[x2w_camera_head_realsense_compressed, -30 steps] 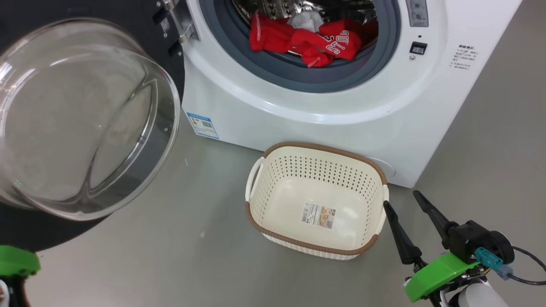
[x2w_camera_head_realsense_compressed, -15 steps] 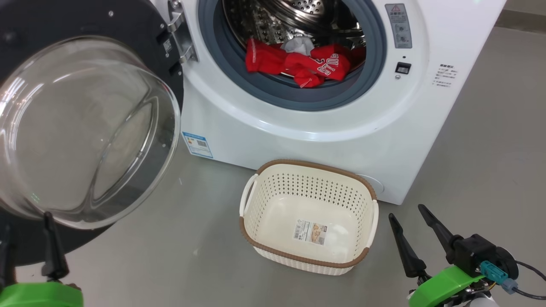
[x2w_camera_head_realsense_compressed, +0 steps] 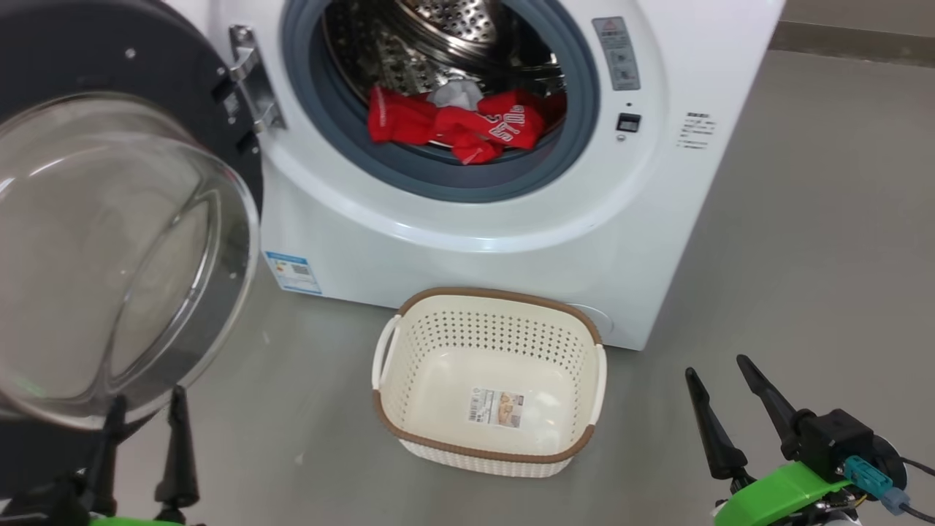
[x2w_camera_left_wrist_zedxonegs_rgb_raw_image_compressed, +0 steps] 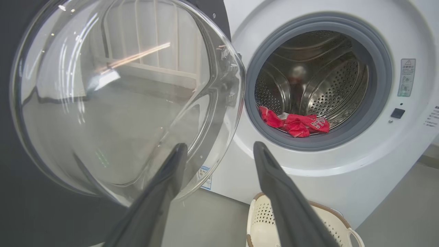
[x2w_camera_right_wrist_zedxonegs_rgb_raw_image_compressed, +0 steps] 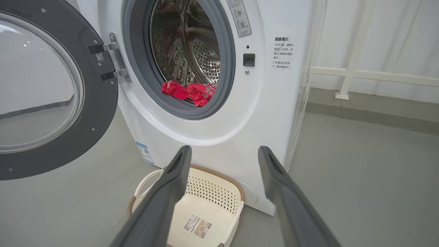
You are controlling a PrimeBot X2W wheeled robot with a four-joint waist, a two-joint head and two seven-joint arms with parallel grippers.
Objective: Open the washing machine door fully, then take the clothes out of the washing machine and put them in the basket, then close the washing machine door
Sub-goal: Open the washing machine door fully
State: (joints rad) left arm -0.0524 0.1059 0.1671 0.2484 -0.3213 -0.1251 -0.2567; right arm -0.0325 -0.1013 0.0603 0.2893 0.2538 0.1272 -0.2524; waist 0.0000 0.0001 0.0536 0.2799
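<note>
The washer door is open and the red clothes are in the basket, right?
No. The door is open, but the red clothes lie in the washing machine drum; the basket holds just its sticker. The head view shows it.

Head camera is looking forward and down from above at the washer (x2w_camera_head_realsense_compressed: 467,237) front and the basket (x2w_camera_head_realsense_compressed: 489,336) before it. Left wrist camera is sitting close to the open door (x2w_camera_left_wrist_zedxonegs_rgb_raw_image_compressed: 113,103), facing the drum (x2w_camera_left_wrist_zedxonegs_rgb_raw_image_compressed: 322,82). Right wrist camera is looking from low, off to the right — all three are sharing clothes (x2w_camera_right_wrist_zedxonegs_rgb_raw_image_compressed: 187,92) and basket.
</note>
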